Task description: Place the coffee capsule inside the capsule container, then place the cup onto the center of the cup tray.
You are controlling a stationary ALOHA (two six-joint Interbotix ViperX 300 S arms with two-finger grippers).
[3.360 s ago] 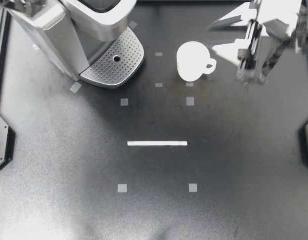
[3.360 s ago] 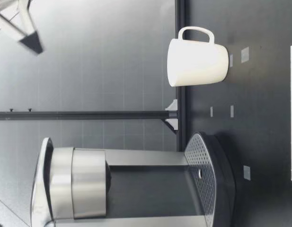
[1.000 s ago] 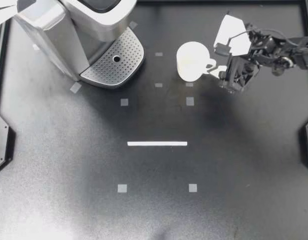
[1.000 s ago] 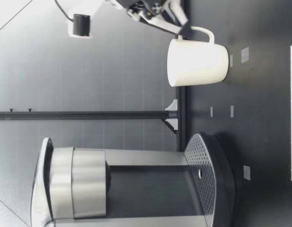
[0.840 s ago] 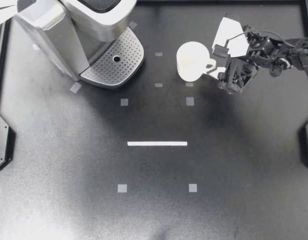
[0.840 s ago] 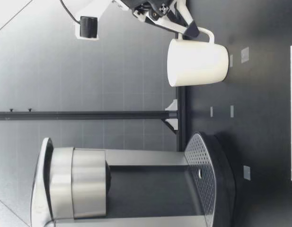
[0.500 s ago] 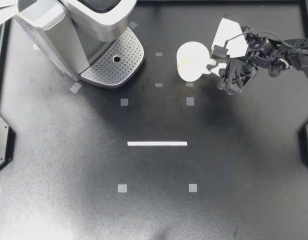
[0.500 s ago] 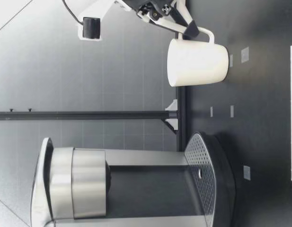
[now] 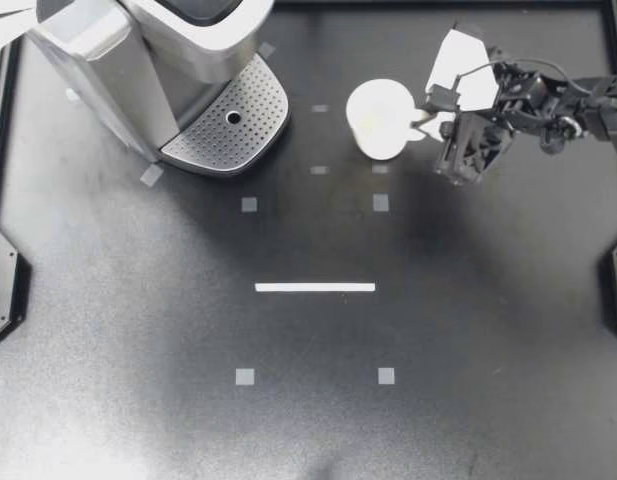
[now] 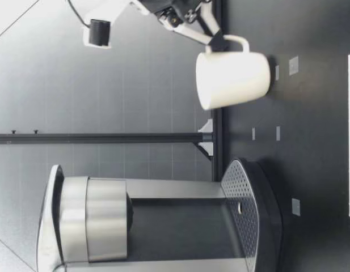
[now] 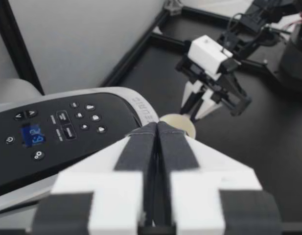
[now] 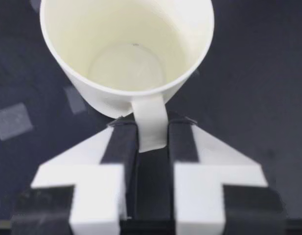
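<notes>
The white cup (image 9: 380,118) is near the table's far edge, right of the coffee machine (image 9: 138,50). My right gripper (image 9: 426,118) is shut on its handle (image 12: 150,125), with a finger on each side. The cup (image 12: 126,54) is empty inside. In the low view the cup (image 10: 231,79) tilts a little, its base just off the table, and my right gripper (image 10: 217,39) is at the handle. The perforated cup tray (image 9: 228,125) is bare. My left gripper (image 11: 157,128) is shut on nothing above the machine's control panel. No capsule shows in any view.
The coffee machine fills the far left corner, its head overhanging the cup tray (image 10: 243,204). A white tape line (image 9: 315,287) and small grey squares mark the dark table. A black frame rail (image 9: 438,4) runs along the far edge.
My right gripper's fingers closed onto the cup handle. The cup shifted slightly toward the machine, tilted, and its base came just off the table.
</notes>
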